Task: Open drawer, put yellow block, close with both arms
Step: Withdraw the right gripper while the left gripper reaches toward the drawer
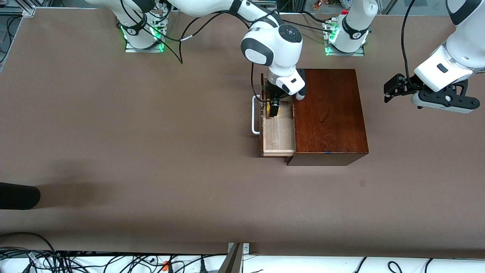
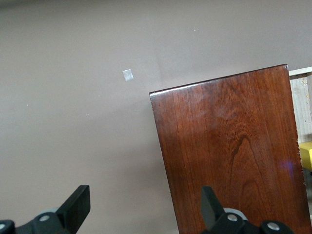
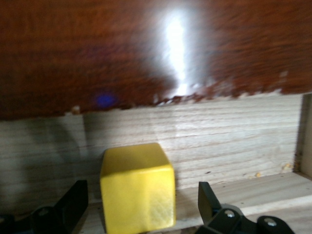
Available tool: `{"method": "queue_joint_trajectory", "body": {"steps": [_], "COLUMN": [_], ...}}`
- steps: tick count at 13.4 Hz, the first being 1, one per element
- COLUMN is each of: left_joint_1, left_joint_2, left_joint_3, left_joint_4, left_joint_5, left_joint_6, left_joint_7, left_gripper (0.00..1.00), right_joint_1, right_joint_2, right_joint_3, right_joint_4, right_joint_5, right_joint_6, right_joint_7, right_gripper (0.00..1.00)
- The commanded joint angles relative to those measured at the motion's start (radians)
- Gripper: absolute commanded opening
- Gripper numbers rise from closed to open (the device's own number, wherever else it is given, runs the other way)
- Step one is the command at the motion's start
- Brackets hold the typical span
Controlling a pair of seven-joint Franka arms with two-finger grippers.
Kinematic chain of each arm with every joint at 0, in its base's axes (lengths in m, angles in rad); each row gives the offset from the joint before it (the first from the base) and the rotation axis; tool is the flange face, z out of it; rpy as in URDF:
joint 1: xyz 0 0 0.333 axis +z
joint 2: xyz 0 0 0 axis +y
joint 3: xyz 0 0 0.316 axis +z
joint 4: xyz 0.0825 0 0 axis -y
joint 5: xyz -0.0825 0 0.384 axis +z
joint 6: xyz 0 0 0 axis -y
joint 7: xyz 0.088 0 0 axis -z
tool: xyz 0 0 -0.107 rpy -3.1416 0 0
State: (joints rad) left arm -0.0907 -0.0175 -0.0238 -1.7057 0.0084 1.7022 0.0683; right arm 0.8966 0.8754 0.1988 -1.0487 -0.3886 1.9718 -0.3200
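The drawer (image 1: pixel 278 132) is pulled out of the dark wooden box (image 1: pixel 329 113), with its white handle (image 1: pixel 254 115) toward the right arm's end. The yellow block (image 1: pixel 272 109) sits in the drawer's end nearer the robots' bases. My right gripper (image 1: pixel 273 110) is down in the drawer, open, its fingers on either side of the block (image 3: pixel 137 192) with a gap on each side. My left gripper (image 1: pixel 394 89) is open and empty, in the air over the table at the left arm's end, beside the box (image 2: pixel 234 151). A sliver of the block (image 2: pixel 306 155) shows in the left wrist view.
A small square of tape (image 1: pixel 363 183) lies on the brown table nearer the front camera than the box. A black object (image 1: pixel 17 195) juts in at the right arm's end. Cables run along the table's near edge.
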Motion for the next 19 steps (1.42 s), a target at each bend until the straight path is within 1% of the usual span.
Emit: {"method": "queue_joint_trajectory", "body": {"steps": [1, 3, 4, 5, 6, 8, 9, 10, 11, 12, 13, 14, 16, 17, 19], "left_joint_1": [-0.004, -0.003, 0.006, 0.009, 0.012, 0.014, 0.012, 0.003, -0.006, -0.021, -0.033, -0.061, -0.115, -0.148, -0.223], "left_joint_2": [0.014, 0.022, 0.031, 0.040, 0.044, 0.050, 0.053, 0.060, 0.068, 0.100, 0.120, 0.132, 0.181, 0.217, 0.296], "left_joint_3": [0.001, 0.001, 0.002, 0.008, 0.012, 0.012, 0.009, 0.002, -0.002, -0.024, -0.043, -0.076, -0.120, -0.137, -0.166], "left_joint_4": [0.034, 0.032, 0.032, 0.032, 0.032, 0.029, 0.031, 0.029, 0.029, 0.031, 0.032, 0.032, 0.035, 0.066, 0.148], "left_joint_5": [0.007, -0.019, -0.059, -0.083, -0.087, -0.090, -0.090, -0.094, -0.137, -0.206, -0.226, -0.226, -0.234, -0.245, -0.246], "left_joint_6": [-0.029, -0.030, -0.030, -0.030, -0.030, -0.042, -0.073, -0.110, -0.142, -0.150, -0.151, -0.150, -0.132, -0.112, -0.079], "left_joint_7": [0.015, 0.010, 0.008, 0.008, 0.008, 0.016, 0.016, 0.018, 0.019, 0.025, 0.054, 0.108, 0.197, 0.238, 0.356], "left_gripper": [1.00, 1.00, 1.00, 1.00, 1.00, 1.00, 1.00, 1.00, 1.00, 1.00, 1.00, 1.00, 1.00, 1.00, 1.00], "right_joint_1": [-0.008, -0.019, -0.036, -0.075, -0.117, -0.168, -0.224, -0.293, -0.362, -0.430, -0.491, -0.530, -0.582, -0.600, -0.617], "right_joint_2": [-0.033, -0.113, -0.163, -0.211, -0.237, -0.309, -0.346, -0.378, -0.398, -0.426, -0.429, -0.437, -0.446, -0.466, -0.565], "right_joint_3": [0.007, 0.005, -0.001, -0.002, 0.004, -0.005, -0.006, -0.006, -0.007, -0.016, -0.018, -0.022, -0.070, -0.094, -0.134], "right_joint_4": [0.067, 0.081, 0.081, 0.081, 0.081, 0.079, 0.079, 0.079, 0.078, 0.073, 0.073, 0.073, 0.070, 0.049, -0.058], "right_joint_5": [0.051, 0.091, 0.129, 0.160, 0.166, 0.168, 0.174, 0.212, 0.262, 0.302, 0.335, 0.335, 0.381, 0.402, 0.410], "right_joint_6": [-0.051, -0.114, -0.160, -0.209, -0.244, -0.309, -0.314, -0.314, -0.318, -0.344, -0.373, -0.395, -0.422, -0.445, -0.447], "right_joint_7": [0.018, 0.019, 0.021, 0.019, 0.018, 0.019, 0.019, 0.019, 0.019, 0.018, 0.021, 0.022, 0.028, 0.032, 0.080], "right_gripper": [1.00, 1.00, 1.00, 1.00, 1.00, 1.00, 1.00, 1.00, 1.00, 1.00, 1.00, 1.00, 1.00, 1.00, 1.00]}}
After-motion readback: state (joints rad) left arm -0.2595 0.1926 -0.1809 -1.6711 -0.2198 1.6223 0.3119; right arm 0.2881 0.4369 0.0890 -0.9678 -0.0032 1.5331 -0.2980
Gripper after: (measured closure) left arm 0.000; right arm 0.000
